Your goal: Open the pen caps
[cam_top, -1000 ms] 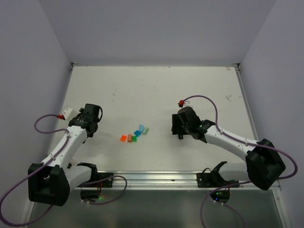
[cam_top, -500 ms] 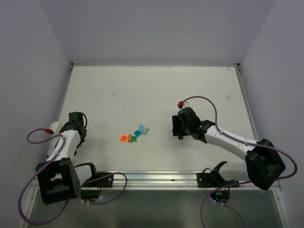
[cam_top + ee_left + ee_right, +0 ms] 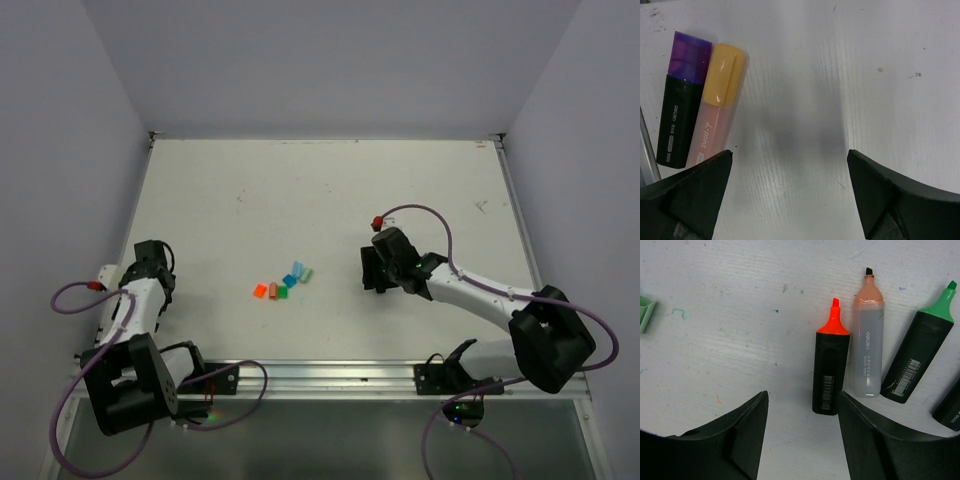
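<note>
I read the left gripper [image 3: 789, 167], wide and empty, as pulled back to the left edge of the table [image 3: 330, 190] above a purple cap [image 3: 690, 56] and a yellow cap [image 3: 726, 74], both still seated; the right gripper [image 3: 802, 407] sits half-open and empty, and the loose caps [image 3: 283, 285] lie mid-table, so two remain.

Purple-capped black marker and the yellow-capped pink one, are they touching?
Touching. Left wrist view shows the purple-capped marker and the yellow-capped marker lying side by side, no gap between them.

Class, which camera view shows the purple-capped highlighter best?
The left wrist view: the purple-capped highlighter lies close and sharp, beside a peach highlighter. I cannot make it out in the top view, and the right wrist view does not show it.
</note>
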